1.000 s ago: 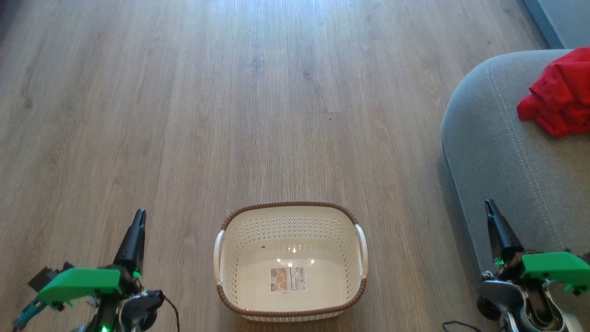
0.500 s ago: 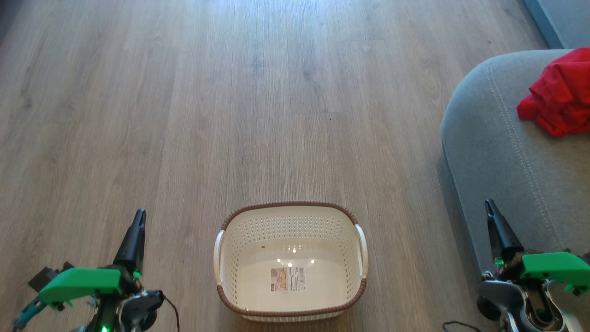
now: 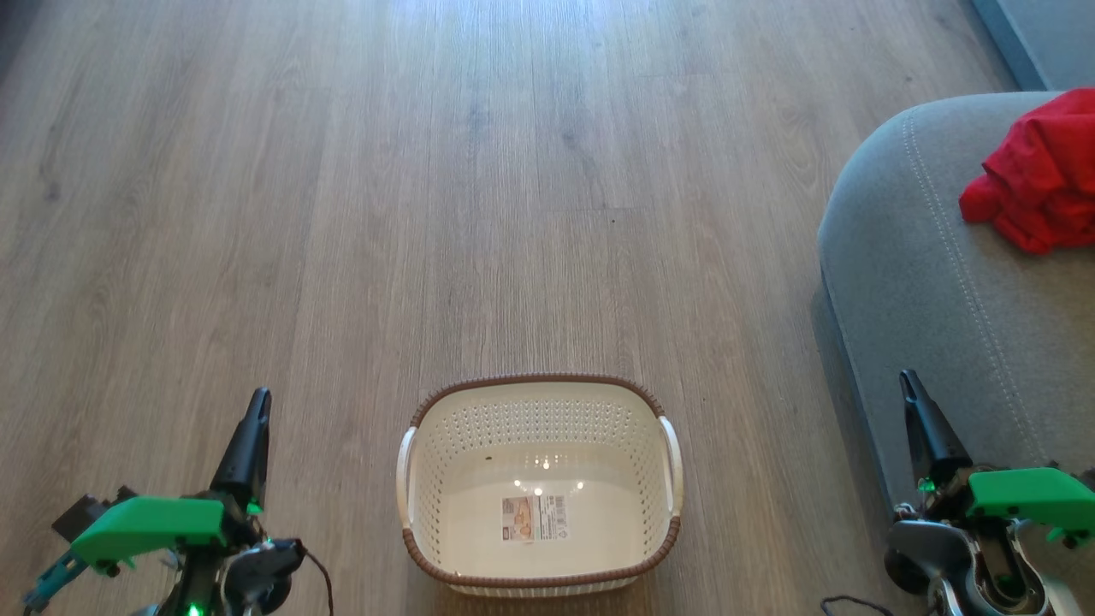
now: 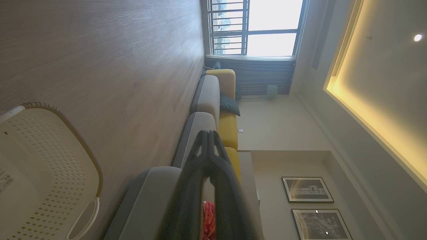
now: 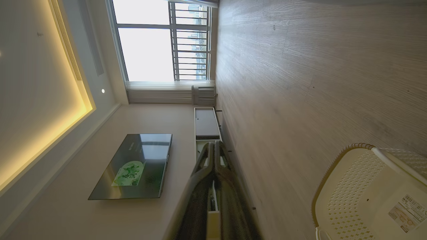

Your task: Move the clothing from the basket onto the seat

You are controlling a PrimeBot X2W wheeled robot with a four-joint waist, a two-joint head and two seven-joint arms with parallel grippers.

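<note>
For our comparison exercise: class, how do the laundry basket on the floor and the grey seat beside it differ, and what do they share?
The basket is cream perforated plastic with a brown rim; the seat is grey stitched fabric. The basket holds just a paper label; the seat bears the red clothing. The basket looks far smaller than the seat. Both have rounded corners.

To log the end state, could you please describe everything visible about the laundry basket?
The basket is a cream-white perforated plastic tub with a brown woven-look rim and two pale side handles. It stands upright on the wooden floor, left of the grey seat and apart from it. A paper label lies on its bottom; otherwise it is empty.
</note>
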